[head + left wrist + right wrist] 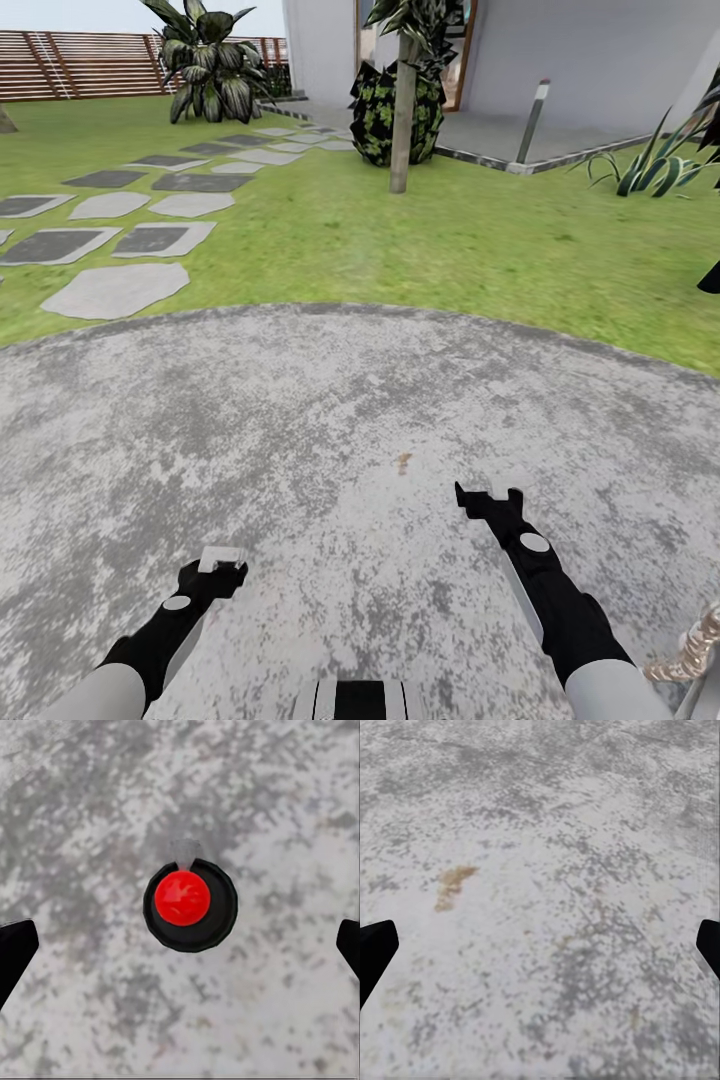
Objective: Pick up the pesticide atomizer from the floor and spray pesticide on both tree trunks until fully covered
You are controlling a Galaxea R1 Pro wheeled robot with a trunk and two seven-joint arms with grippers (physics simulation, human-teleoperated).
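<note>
1. Two hands hang low over a grey speckled stone floor [360,400]: the left hand [222,560] and the right hand [490,495].
2. Both are spread wide and hold nothing.
3. In the left wrist view, the sprayer [190,904], a black round body with a red top, stands on the floor between the left fingers [15,952], touching neither.
4. Beyond the floor lie the lawn [450,240] and a tree trunk [403,115].
</note>
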